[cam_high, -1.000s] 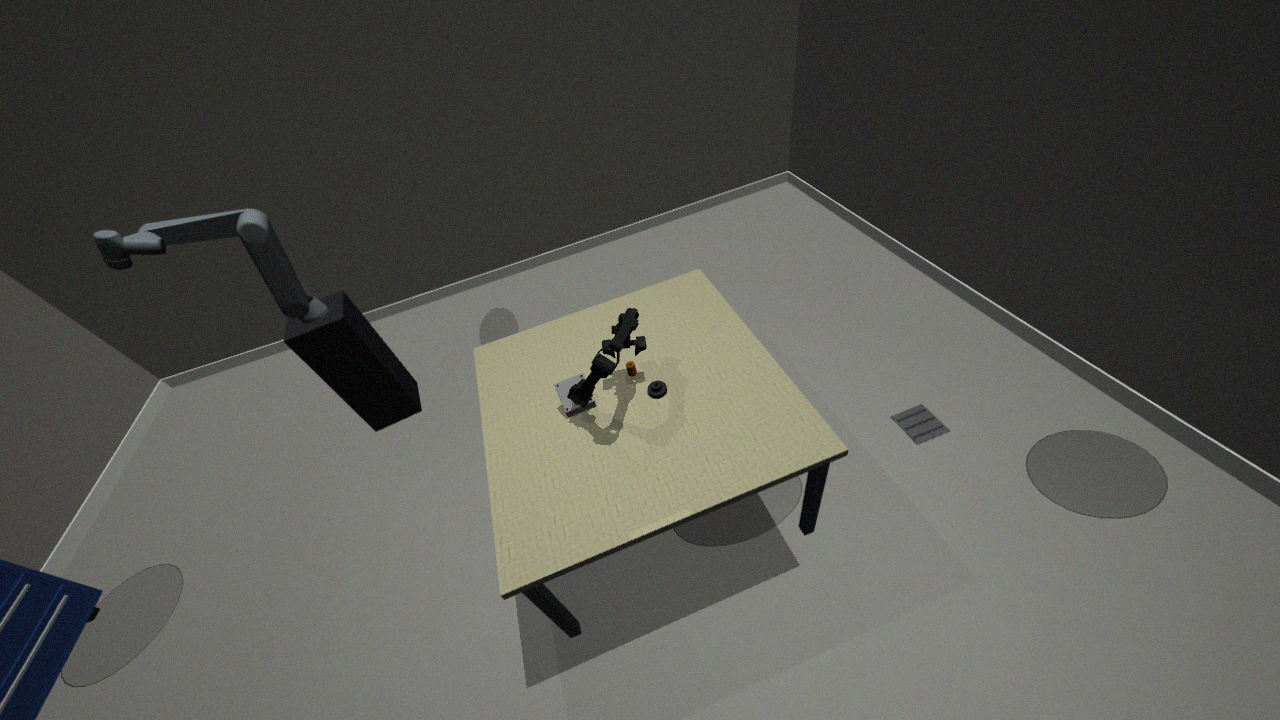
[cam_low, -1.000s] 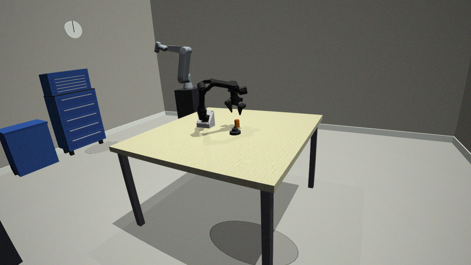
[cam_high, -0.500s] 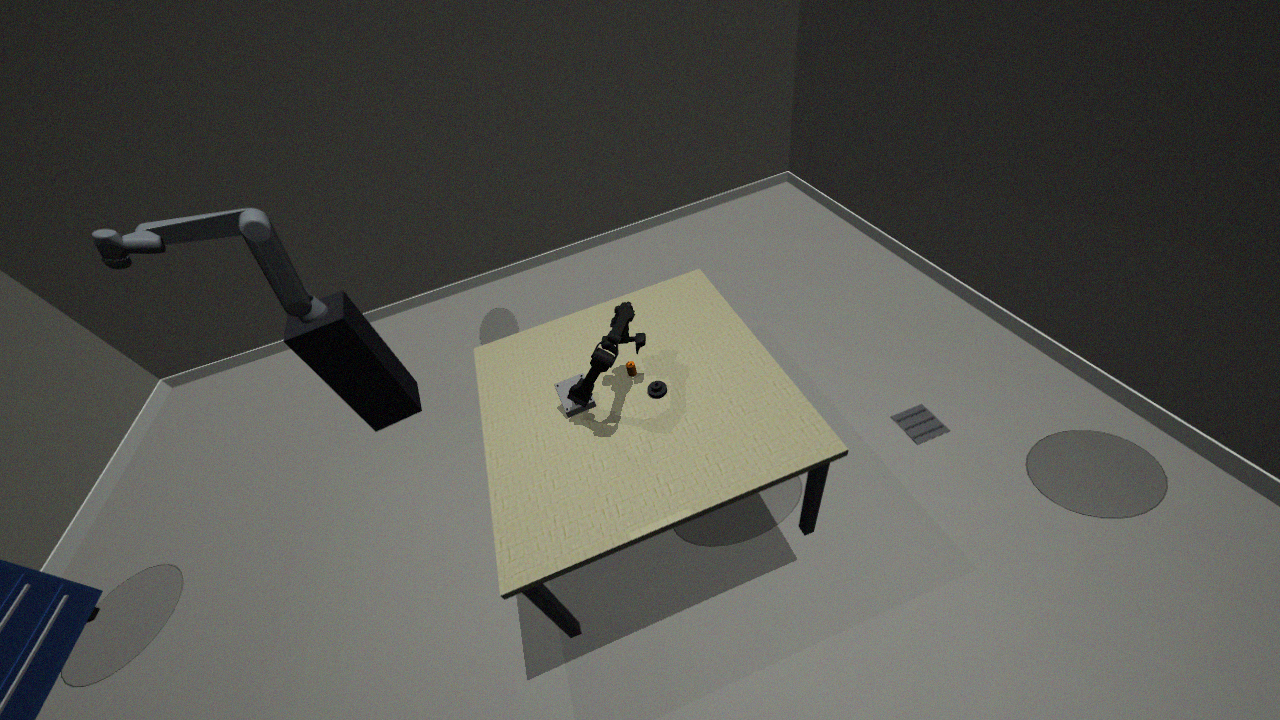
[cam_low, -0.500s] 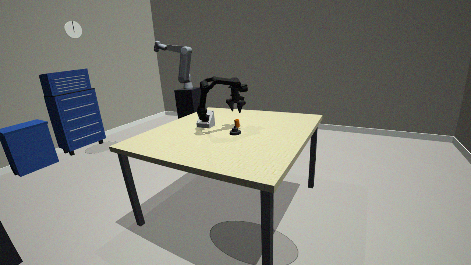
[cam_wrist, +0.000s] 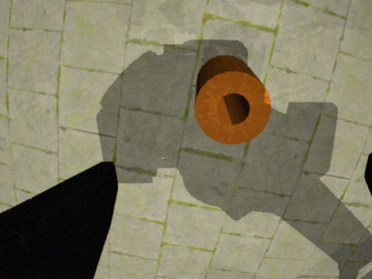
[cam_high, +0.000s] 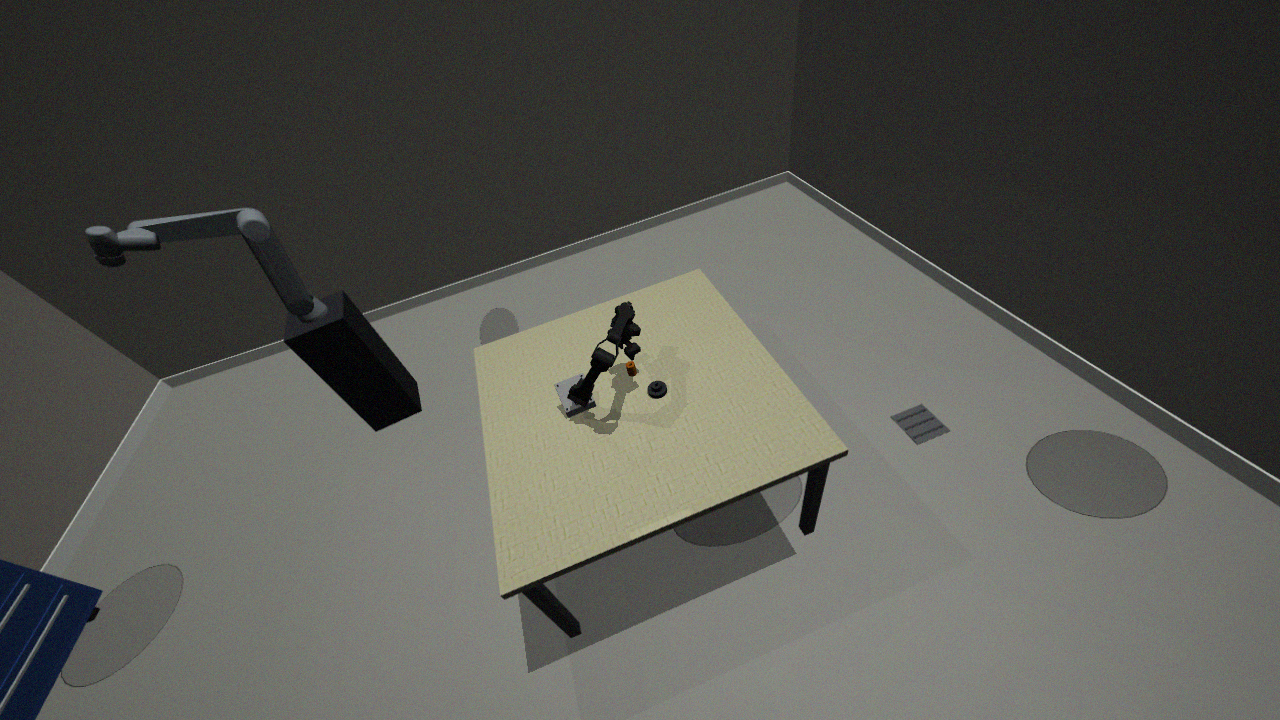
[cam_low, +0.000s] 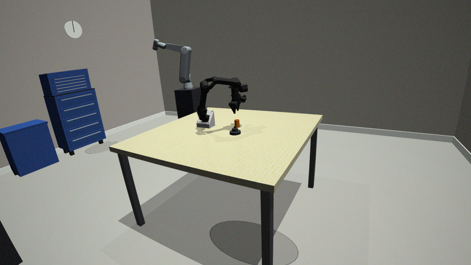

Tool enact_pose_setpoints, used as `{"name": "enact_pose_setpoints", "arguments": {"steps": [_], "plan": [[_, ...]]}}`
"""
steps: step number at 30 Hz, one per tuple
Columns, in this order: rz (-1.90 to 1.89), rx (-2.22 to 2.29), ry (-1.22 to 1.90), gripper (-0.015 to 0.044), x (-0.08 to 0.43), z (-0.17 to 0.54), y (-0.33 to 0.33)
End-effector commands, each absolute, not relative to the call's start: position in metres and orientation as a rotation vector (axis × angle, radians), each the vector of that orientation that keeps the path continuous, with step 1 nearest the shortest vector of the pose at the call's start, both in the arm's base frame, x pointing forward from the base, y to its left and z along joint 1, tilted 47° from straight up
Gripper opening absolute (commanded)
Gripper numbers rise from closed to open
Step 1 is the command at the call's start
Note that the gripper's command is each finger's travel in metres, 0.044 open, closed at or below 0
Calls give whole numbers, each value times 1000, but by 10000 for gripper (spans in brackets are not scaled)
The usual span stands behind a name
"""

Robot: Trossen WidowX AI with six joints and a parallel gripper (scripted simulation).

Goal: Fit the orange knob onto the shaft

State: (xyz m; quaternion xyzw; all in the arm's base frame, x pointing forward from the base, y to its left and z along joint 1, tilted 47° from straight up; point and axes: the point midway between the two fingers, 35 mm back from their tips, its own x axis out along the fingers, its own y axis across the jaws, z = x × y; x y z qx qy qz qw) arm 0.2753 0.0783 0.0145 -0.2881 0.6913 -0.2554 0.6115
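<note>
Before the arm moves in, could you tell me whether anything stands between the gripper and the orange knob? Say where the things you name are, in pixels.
Nothing visible does: the open gripper (cam_high: 631, 356) (cam_low: 235, 112) hangs above the upright knob (cam_high: 631, 368) (cam_low: 237, 123) (cam_wrist: 232, 133), and the pedestal (cam_high: 657, 390) (cam_low: 235, 132) stands beside it.

A pale grey jointed robot arm (cam_high: 273, 259) (cam_low: 185, 64) stands on a tall black box-shaped plinth (cam_high: 353, 362) (cam_low: 184, 102) beyond the pale yellow worktop (cam_high: 626, 483) (cam_low: 210, 151). A round white clock (cam_low: 73, 29) hangs on the left wall. Below it stands a tall blue drawer cabinet (cam_low: 77, 113) with pale handles, beside a lower blue cabinet (cam_low: 29, 148). A slotted grey rectangle, perhaps a floor grate (cam_high: 920, 424), lies right of the worktop in the top view.
</note>
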Motion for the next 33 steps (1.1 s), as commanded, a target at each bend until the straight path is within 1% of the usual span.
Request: {"name": "enact_pose_setpoints", "arguments": {"steps": [1, 8, 12, 33], "plan": [[-747, -513, 1501, 440, 275, 15, 78], [-747, -513, 1501, 440, 275, 13, 77], [-748, -514, 1500, 440, 273, -7, 55], [-747, -514, 1499, 440, 272, -33, 29]]}}
